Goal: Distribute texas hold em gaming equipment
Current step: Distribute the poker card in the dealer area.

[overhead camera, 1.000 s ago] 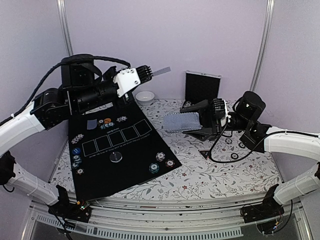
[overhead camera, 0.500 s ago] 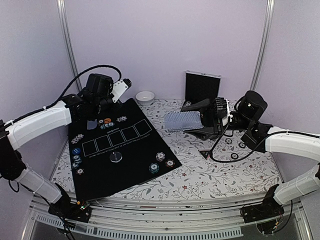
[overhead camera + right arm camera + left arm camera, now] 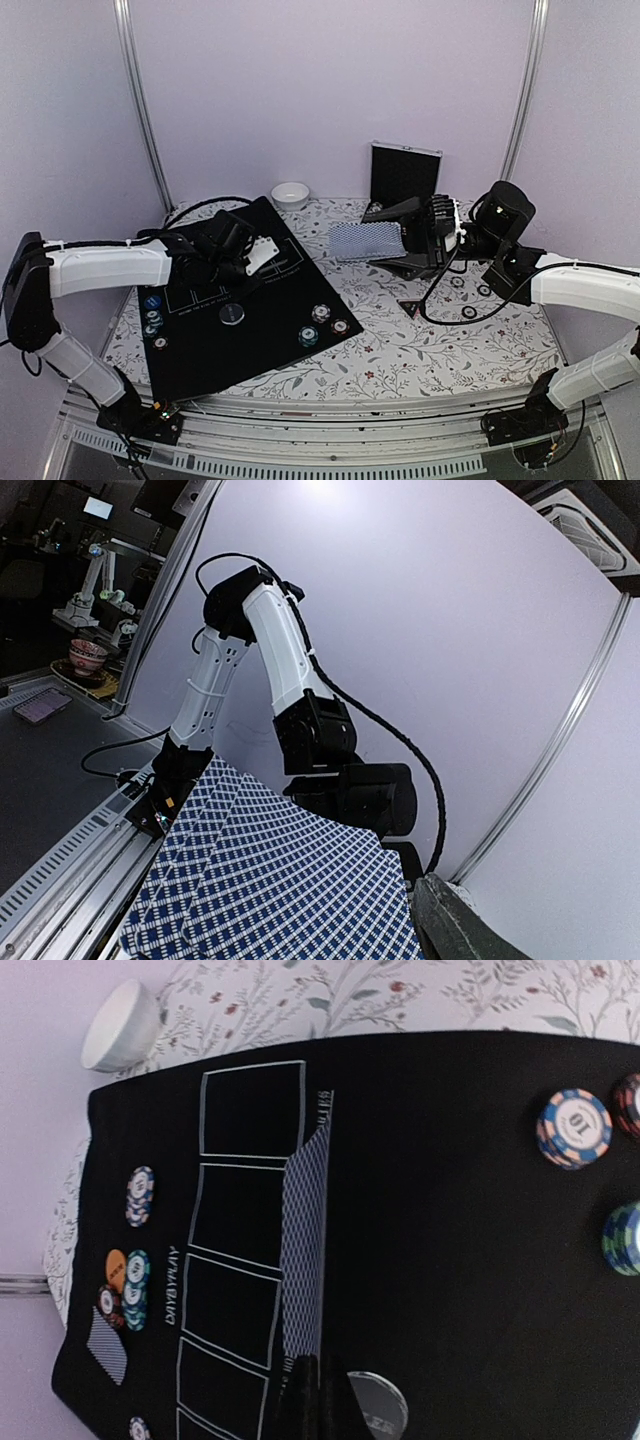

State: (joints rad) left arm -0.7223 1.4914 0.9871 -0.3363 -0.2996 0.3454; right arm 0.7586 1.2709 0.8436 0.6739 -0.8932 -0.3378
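**One card over the mat, a fan of cards off to the side**

The left gripper (image 3: 268, 250) hangs low over the black mat (image 3: 250, 345), near the mat's 12 o'clock side. In the left wrist view its jaws are pinched tight on one card (image 3: 305, 1250). The card stands on its edge above the white boxes drawn on the mat. The boxes have nothing in them.

The right gripper (image 3: 398, 238) is at about 3 o'clock from the mat, up above the table (image 3: 400, 360). Its jaws squeeze a fan of cards (image 3: 365, 242), and the fan spreads out toward 9 o'clock. In the right wrist view the fan's blue checked backs (image 3: 270, 880) fill the low part of the picture.

The grey button (image 3: 232, 314) lies on the mat near its middle, at 6 o'clock from the left gripper. Three little stacks of chips (image 3: 320, 313) sit near the mat's 4 o'clock corner. More chips (image 3: 150, 315) sit along its 9 o'clock edge. In the left wrist view a flat card (image 3: 108, 1345) lies at 8 o'clock, just beside some chips.

The triangle marker (image 3: 408, 308) lies on the table at 3 o'clock from the mat, well apart from it.

The white bowl (image 3: 290, 194) sits past the mat's 12 o'clock corner. The black case (image 3: 405, 175) stands at the back wall.
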